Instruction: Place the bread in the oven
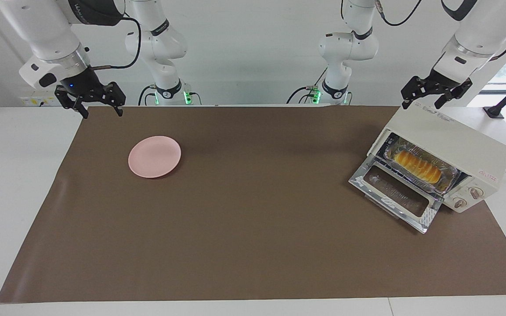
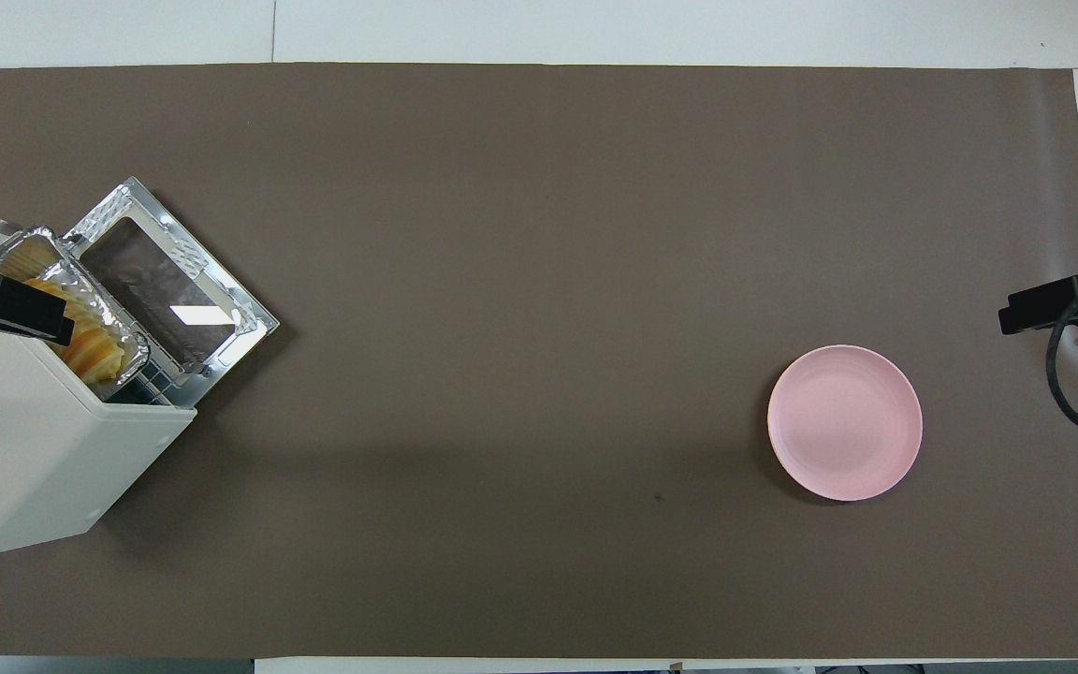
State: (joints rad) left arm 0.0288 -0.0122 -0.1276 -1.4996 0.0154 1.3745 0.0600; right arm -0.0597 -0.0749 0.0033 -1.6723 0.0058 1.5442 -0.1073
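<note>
**Two grippers raised, bread lying in the open oven**

Two arms wait at the robots' end of the table, both hands up in the air. The left gripper [image 1: 435, 94] hangs over the top of the oven [image 1: 450, 136], its two fingers spread apart with nothing between them. The right gripper [image 1: 89, 99] hangs over the short edge of the brown mat [image 2: 520, 281], at the right arm's end; its fingers are likewise spread wide and hold nothing.

Nearer to the robots sits the pink plate [image 1: 154, 156], bare, flat on the mat toward the right arm's end. In the overhead view it lies at about four o'clock from the mat's middle.

At the left arm's end the cream-white oven stands turned at an angle, at about nine o'clock from the mat's middle in the overhead view. Its glass door [image 1: 397, 195] is dropped fully open and rests on the mat in front of it. Inside the mouth, a silver foil tray [image 1: 448, 180] sits on the rack, and the bread [image 1: 417, 166] lies lengthwise in that tray, its ridged golden top showing.
</note>
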